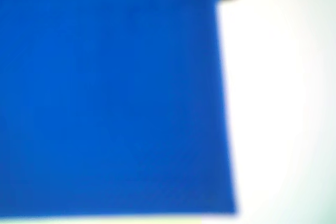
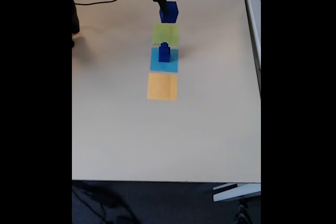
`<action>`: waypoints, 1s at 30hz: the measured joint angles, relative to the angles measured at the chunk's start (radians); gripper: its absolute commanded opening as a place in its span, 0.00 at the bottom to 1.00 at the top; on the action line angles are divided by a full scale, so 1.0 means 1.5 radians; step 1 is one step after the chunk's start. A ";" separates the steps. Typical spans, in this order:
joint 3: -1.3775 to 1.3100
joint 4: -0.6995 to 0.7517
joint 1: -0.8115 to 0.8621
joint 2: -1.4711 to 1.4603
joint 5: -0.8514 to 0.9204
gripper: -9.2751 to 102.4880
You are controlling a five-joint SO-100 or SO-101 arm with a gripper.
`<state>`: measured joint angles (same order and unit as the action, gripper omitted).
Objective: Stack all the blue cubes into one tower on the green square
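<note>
Tool (image 2: pixel 167 9) grips big blue cube (image 2: pixel 169 13) above green square (image 2: pixel 165 34).

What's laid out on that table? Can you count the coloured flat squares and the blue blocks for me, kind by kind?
Flat squares: 3, namely green square, light-blue square, orange square.
Blue cubes: at least 3. One large blue cube at the gripper, just beyond the green square, and a small stack of seemingly two on the light-blue square; too small to be sure.
Total: 6 things, at least.
</note>
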<state>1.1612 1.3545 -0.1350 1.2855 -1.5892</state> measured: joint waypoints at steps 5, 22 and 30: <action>0.033 -0.046 0.009 -0.021 -0.004 0.08; 0.050 -0.090 0.020 -0.054 -0.083 0.08; 0.070 -0.094 0.020 -0.054 -0.090 0.08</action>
<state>1.2655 1.2134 -0.1043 1.2042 -1.7242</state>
